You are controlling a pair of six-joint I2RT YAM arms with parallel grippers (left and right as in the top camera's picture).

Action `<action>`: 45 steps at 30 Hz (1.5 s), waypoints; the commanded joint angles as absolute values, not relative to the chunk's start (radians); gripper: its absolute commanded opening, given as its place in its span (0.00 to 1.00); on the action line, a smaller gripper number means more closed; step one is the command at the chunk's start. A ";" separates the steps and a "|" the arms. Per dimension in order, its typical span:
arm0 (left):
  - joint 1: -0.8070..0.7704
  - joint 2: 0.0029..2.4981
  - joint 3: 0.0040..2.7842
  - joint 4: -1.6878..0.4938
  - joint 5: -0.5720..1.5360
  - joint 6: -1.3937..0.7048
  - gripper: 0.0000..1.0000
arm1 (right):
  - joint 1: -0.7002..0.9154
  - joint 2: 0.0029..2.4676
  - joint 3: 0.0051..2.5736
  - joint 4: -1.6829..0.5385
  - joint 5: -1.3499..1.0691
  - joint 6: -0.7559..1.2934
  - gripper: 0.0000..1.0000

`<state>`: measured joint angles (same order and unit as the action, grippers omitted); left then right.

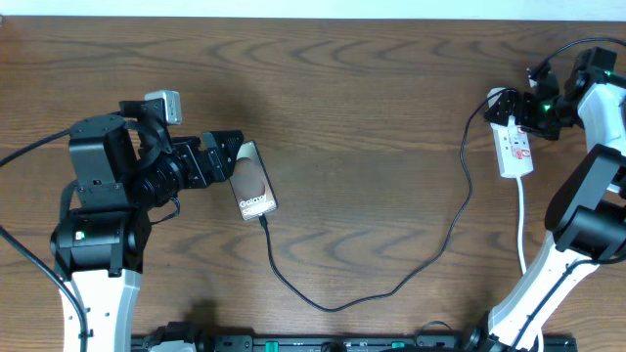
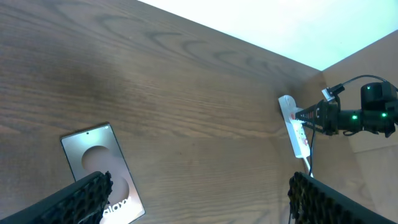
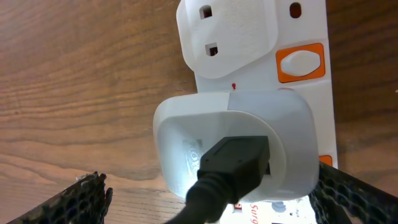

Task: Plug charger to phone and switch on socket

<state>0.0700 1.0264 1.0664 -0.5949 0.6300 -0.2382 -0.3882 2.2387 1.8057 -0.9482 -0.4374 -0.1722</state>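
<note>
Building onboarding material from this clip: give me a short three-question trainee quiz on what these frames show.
1. True or false: the left tool and right tool are both open.
2. What is plugged into the white elongated plastic power strip? A) a white square adapter; B) nothing; C) a lamp.
3. The long thin black cable runs from the strip to the ____.
Key: 1 true; 2 A; 3 the slim glossy silver phone.

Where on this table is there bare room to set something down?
Free: the wide middle between the phone and the socket, on the far side of the charger's loop. Crowded: around the left tool at the phone, and the right tool over the socket.
</note>
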 commanded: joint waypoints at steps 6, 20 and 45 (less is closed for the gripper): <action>0.069 1.025 1.063 -0.596 0.643 -0.228 0.93 | -0.383 2.218 1.786 -0.938 -0.493 -0.119 0.99; 0.069 1.025 1.063 -0.598 0.643 -0.228 0.93 | -0.353 2.218 1.659 -0.876 -0.635 -0.037 0.98; 0.069 1.025 1.063 -0.598 0.643 -0.229 0.93 | -0.385 1.995 1.689 -1.168 0.017 0.296 0.97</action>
